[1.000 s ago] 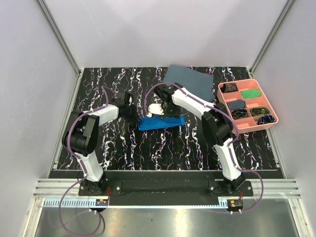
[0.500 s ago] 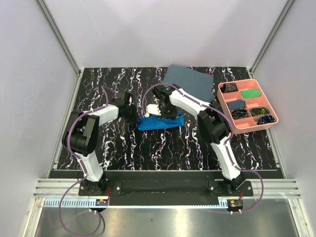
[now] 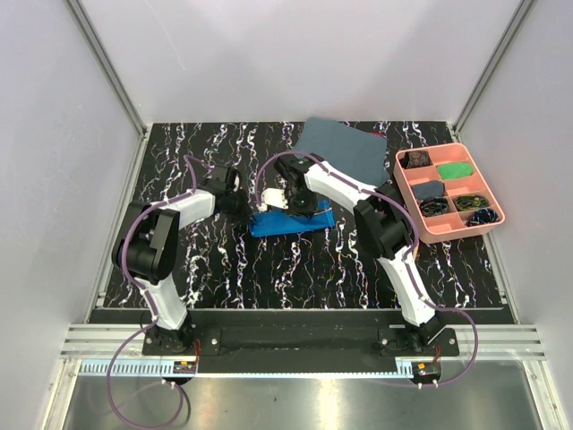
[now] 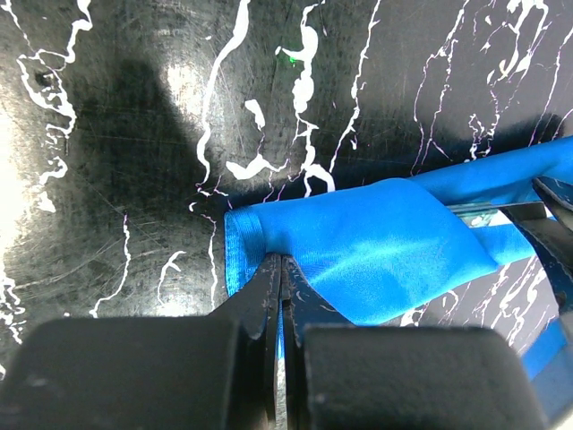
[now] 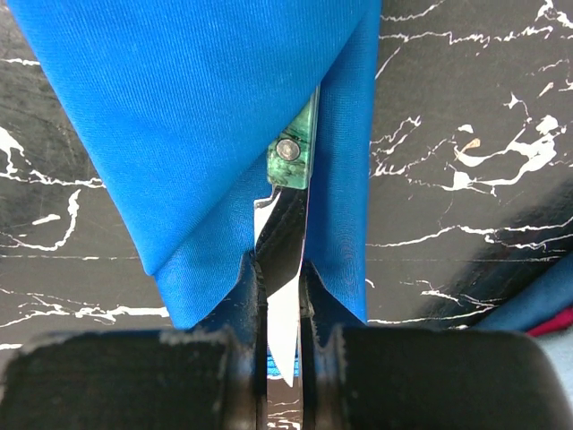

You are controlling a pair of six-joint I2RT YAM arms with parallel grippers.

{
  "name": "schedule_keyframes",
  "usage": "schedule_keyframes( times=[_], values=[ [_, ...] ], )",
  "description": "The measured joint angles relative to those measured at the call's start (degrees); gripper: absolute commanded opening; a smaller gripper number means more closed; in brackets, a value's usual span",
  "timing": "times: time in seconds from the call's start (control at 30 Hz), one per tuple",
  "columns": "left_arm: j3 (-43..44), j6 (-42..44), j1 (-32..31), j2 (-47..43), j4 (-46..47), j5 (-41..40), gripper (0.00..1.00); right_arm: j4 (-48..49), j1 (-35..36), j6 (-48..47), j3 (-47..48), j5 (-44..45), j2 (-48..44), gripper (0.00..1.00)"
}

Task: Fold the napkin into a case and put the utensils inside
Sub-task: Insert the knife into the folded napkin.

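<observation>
The bright blue napkin point(image 3: 294, 221) lies folded into a narrow case at the table's middle. My left gripper point(image 3: 243, 205) is at its left end and is shut on the cloth's edge point(image 4: 279, 262); the case point(image 4: 376, 242) stretches away to the right. My right gripper point(image 3: 299, 202) is above the case's right part. In the right wrist view it point(image 5: 282, 269) is shut on the silvery blade of a knife point(image 5: 285, 296). The knife's green handle point(image 5: 293, 154) is tucked between the blue folds point(image 5: 179, 107). Other utensils are hidden.
A dull grey-blue cloth point(image 3: 345, 148) lies at the back behind the right arm. A pink compartment tray point(image 3: 430, 149) with small items stands at the right. Grey walls close the table on three sides.
My right gripper has shifted a little to the left along the case with the knife in it. The left gripper has held still on the cloth.
</observation>
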Motion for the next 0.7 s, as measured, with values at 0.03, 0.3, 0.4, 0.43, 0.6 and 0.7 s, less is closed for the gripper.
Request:
schedule_keyframes(
  times=[0.03, 0.3, 0.4, 0.43, 0.6, 0.7],
  values=[
    [-0.09, 0.11, -0.04, -0.22, -0.02, -0.17, 0.06, 0.07, 0.0, -0.02, 0.02, -0.04, 0.11, 0.02],
    [-0.48, 0.44, 0.44, -6.21, -1.09, -0.81, 0.12, 1.53, 0.02, -0.09, -0.7, -0.15, 0.17, 0.02],
    [-0.48, 0.59, 1.38, -7.21, -1.07, -0.79, 0.08, 2.16, 0.02, -0.17, -1.46, -0.15, -0.26, 0.02],
    [-0.48, 0.59, 1.81, -7.13, -1.2, -0.81, 0.07, 2.32, 0.02, -0.17, -1.62, -0.17, -0.33, 0.02],
    [-0.48, 0.85, 2.78, -5.77, -1.53, -1.03, 0.04, 2.47, 0.02, -0.2, -1.7, -0.2, -0.44, 0.02],
    [-0.48, 0.98, 2.75, -4.2, -1.51, -1.03, 0.02, 2.6, 0.02, -0.24, -1.7, -0.39, -0.42, 0.02]
  ],
)
